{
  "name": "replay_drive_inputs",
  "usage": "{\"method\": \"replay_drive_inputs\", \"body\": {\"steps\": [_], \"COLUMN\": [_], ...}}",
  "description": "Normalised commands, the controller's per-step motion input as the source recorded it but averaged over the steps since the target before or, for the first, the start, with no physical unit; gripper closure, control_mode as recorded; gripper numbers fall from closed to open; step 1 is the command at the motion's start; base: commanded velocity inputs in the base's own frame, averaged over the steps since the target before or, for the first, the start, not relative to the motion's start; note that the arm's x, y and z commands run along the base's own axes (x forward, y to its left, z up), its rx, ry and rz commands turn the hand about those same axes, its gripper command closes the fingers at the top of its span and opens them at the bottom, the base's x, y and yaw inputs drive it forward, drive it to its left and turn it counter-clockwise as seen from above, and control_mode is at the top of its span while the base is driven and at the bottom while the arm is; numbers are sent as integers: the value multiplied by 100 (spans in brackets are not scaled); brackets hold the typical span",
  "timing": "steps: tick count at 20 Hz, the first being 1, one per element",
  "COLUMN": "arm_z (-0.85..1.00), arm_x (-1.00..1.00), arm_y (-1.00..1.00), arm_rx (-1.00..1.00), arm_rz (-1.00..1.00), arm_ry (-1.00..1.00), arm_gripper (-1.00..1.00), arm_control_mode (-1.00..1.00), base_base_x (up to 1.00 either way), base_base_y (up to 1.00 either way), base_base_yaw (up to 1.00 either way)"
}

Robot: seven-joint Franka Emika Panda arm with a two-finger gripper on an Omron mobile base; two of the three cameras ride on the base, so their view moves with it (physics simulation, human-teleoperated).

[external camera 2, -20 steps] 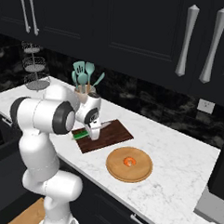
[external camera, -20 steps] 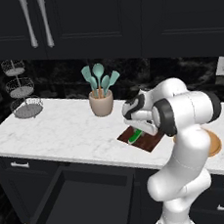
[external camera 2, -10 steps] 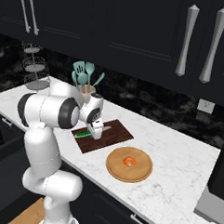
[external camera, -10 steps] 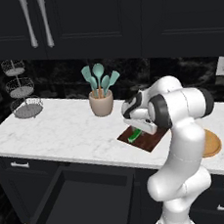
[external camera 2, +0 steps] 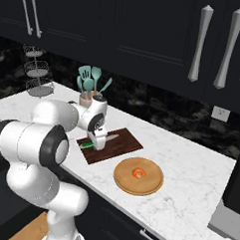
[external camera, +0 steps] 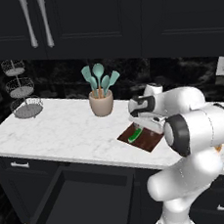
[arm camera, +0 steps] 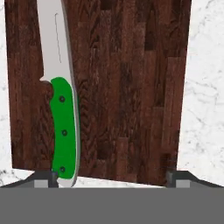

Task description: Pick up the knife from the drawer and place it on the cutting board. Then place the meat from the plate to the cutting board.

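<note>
**Kitchen counter, knife laid on board**

Drawer (external camera: 80,206): wide, black, pulled out at the lower left of the left base view, dark interior showing; a strip of light wooden floor at its bottom-left corner.

Gripper (arm camera: 111,177): low over the cutting board, pointing down. Hand view has the two finger tips (arm camera: 43,178) far apart at the bottom corners, jaws spread wide with nothing between them; the left tip sits just beside the butt of the knife handle.

Knife (arm camera: 62,109): green handle, silver blade, lying flat on the cutting board (arm camera: 127,87) along its left side in the hand view, blade running toward the top of the frame. In the right base view the handle pokes out left of the gripper (external camera 2: 97,144) and the blade to its right.

Cutting board (external camera 2: 109,145): dark reddish-brown wood, flat on the white marble counter (external camera 2: 188,180), centre of frame.

Plate (external camera 2: 138,176): round tan wood, lower right of the board and close to it, not touching. Meat (external camera 2: 137,172), a small orange-red lump, at its middle.

Utensil jar (external camera: 101,103): tan pot with teal spatulas, upper centre of the left base view, behind the board.

Wire tiered stand (external camera: 22,94): far left of the counter.

Backsplash: black, glossy, with a white wall outlet (external camera 2: 221,114) at right.

Upper cabinets: black doors, long silver handles (external camera 2: 197,42).
</note>
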Motion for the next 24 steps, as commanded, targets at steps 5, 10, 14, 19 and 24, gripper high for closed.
{"method": "replay_drive_inputs", "body": {"steps": [5, 10, 14, 19, 24], "arm_z": [28, 53, 51, 6, -6], "arm_x": [-97, -69, -38, -7, 23], "arm_y": [-35, -88, -100, -100, -85], "arm_rx": [-5, -10, -6, -3, 0], "arm_rz": [1, 3, 0, 0, 0], "arm_ry": [0, 0, 6, 9, 10], "arm_gripper": [-100, -100, -100, -100, -100], "arm_control_mode": [-100, -100, -100, -100, -100], "base_base_x": [0, 0, 0, 0, 0], "base_base_y": [0, 0, 0, 0, 0], "base_base_yaw": [0, 0, 0, 0, 0]}}
